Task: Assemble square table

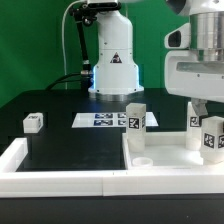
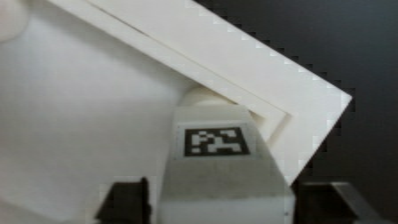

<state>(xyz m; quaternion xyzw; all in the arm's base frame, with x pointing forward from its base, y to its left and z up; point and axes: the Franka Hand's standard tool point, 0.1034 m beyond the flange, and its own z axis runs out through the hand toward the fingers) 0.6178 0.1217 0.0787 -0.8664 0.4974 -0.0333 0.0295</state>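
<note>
The white square tabletop (image 1: 176, 158) lies at the front on the exterior view's right, with its raised rim showing. One white tagged leg (image 1: 135, 117) stands at its far left corner. Two more legs (image 1: 195, 133) stand at its right end. My gripper (image 1: 205, 110) hangs right over the nearer of them (image 1: 213, 137). In the wrist view that leg (image 2: 217, 140) stands in a corner of the tabletop (image 2: 89, 120). My gripper (image 2: 222, 203) has a dark finger (image 2: 128, 203) pressed against each side of it. A fourth leg (image 1: 33, 122) lies apart on the black table on the exterior view's left.
The marker board (image 1: 112, 121) lies flat in the middle of the black table. A long white border wall (image 1: 60, 180) runs along the front and up the left side. The arm's white base (image 1: 113, 60) stands at the back.
</note>
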